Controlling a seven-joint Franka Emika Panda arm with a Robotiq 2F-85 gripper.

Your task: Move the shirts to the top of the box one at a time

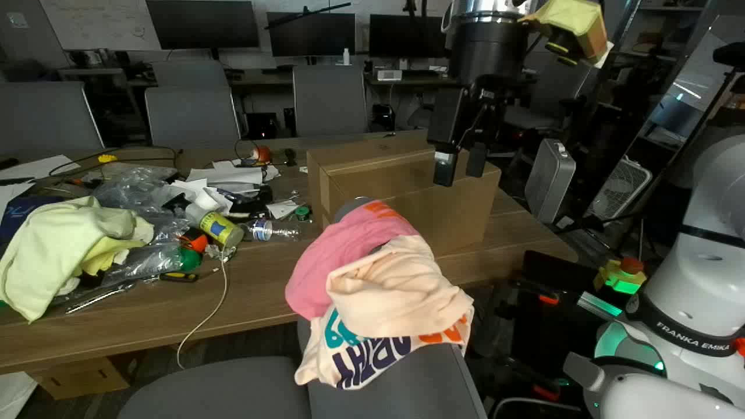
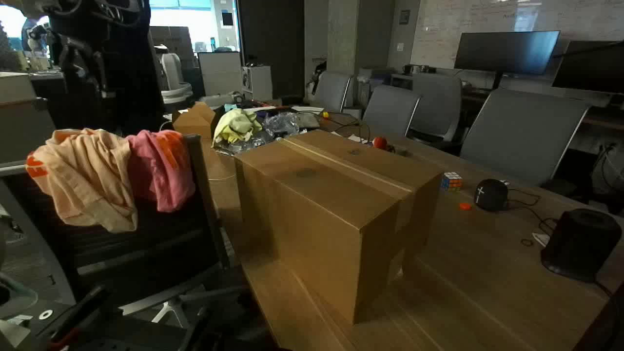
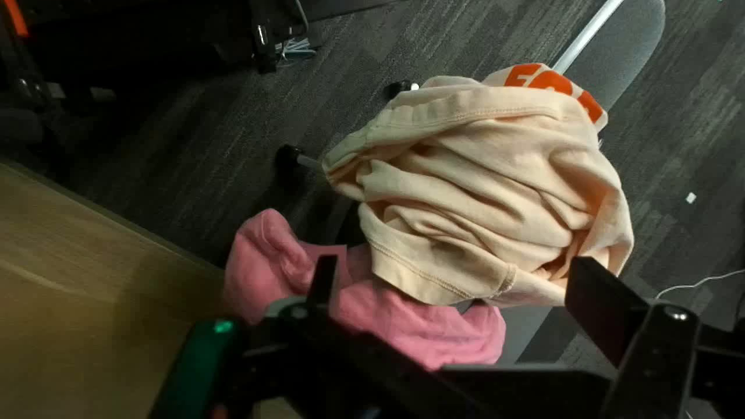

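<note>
A peach shirt with printed letters (image 1: 396, 285) hangs crumpled over a chair back, beside a pink shirt (image 1: 326, 256). Both shirts also show in an exterior view, peach (image 2: 92, 175) and pink (image 2: 163, 170). The large brown cardboard box (image 1: 460, 215) stands on the table, its taped flat top (image 2: 317, 168) visible in an exterior view. My gripper (image 1: 461, 166) is open, with nothing between its fingers, pointing down. In the wrist view the gripper's fingers (image 3: 454, 270) are wide apart, with the peach shirt (image 3: 477, 192) and pink shirt (image 3: 407, 326) beyond them.
The grey chair (image 1: 401, 390) stands against the wooden table (image 1: 268, 308). A pale yellow-green cloth (image 1: 70, 244) lies among plastic bags, bottles and papers at the table's far end. A black speaker (image 2: 580, 243) and a puzzle cube (image 2: 452, 181) stand near the box.
</note>
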